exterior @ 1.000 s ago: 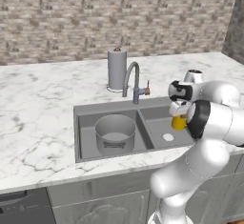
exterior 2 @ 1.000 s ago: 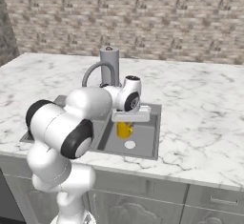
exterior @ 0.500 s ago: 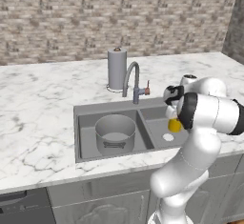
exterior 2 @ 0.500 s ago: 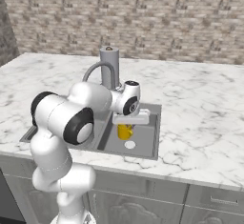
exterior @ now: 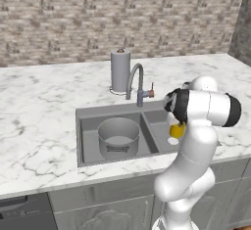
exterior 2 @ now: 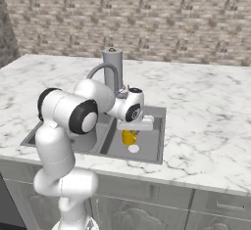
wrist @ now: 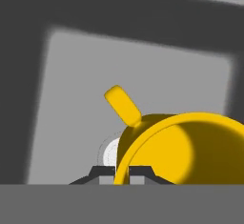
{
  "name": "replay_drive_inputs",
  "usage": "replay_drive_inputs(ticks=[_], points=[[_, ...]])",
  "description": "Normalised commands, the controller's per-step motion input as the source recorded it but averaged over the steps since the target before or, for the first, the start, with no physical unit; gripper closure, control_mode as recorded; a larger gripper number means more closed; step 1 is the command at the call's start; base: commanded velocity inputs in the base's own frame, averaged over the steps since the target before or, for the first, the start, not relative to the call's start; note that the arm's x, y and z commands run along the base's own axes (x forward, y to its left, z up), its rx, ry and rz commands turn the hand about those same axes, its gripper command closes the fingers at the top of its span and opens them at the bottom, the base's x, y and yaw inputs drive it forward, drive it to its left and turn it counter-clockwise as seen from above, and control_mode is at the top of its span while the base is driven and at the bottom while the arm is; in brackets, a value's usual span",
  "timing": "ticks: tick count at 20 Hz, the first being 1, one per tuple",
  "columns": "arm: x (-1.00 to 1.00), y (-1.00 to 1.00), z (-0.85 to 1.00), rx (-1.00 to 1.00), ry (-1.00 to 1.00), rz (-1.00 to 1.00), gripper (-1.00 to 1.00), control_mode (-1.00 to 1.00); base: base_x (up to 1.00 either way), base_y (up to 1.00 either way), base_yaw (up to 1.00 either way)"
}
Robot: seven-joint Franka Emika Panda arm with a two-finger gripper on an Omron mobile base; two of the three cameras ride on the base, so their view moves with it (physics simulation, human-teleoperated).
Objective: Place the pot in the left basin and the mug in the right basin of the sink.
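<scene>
The grey metal pot [exterior: 118, 136] stands in the left basin [exterior: 90, 135] of the sink [exterior: 98, 110]. My gripper [wrist: 121, 173] is shut on the rim of the yellow mug [wrist: 190, 147], with one finger inside and one outside. The mug [exterior: 177, 130] hangs upright inside the right basin [exterior: 158, 120], just above its pale drain [exterior 2: 133, 149], handle pointing away from the hand. From the right base view the mug [exterior 2: 129, 137] sits directly under the white hand. My arm covers part of the right basin in both base views.
The curved grey faucet [exterior: 137, 80] arches over the divider behind the basins. A tall grey paper-towel roll [exterior: 120, 71] stands behind it. White marble counter [exterior: 39, 121] surrounds the sink, with a brick wall at the back.
The mug has sunk a little lower into the right basin, still held. My arm's elbow has risen slightly.
</scene>
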Motion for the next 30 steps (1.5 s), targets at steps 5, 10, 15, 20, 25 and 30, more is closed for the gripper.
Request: replay_drive_inputs(ticks=[5, 10, 15, 20, 25, 30], points=[[0.13, -0.09, -0.27, 0.0, 0.0, 0.0, 1.0, -1.0, 0.0, 0.0, 0.0], [0.09, -0.05, -0.28, 0.0, 0.0, 0.0, 1.0, -1.0, 0.0, 0.0, 0.0], [0.1, -0.04, -0.24, 0.0, 0.0, 0.0, 1.0, -1.0, 0.0, 0.0, 0.0], [0.11, -0.05, -0.22, 0.0, 0.0, 0.0, 1.0, -1.0, 0.0, 0.0, 0.0], [0.13, -0.05, -0.19, 0.0, 0.0, 0.0, 1.0, -1.0, 0.0, 0.0, 0.0], [0.1, -0.06, -0.12, 0.0, 0.0, 0.0, 1.0, -1.0, 0.0, 0.0, 0.0]])
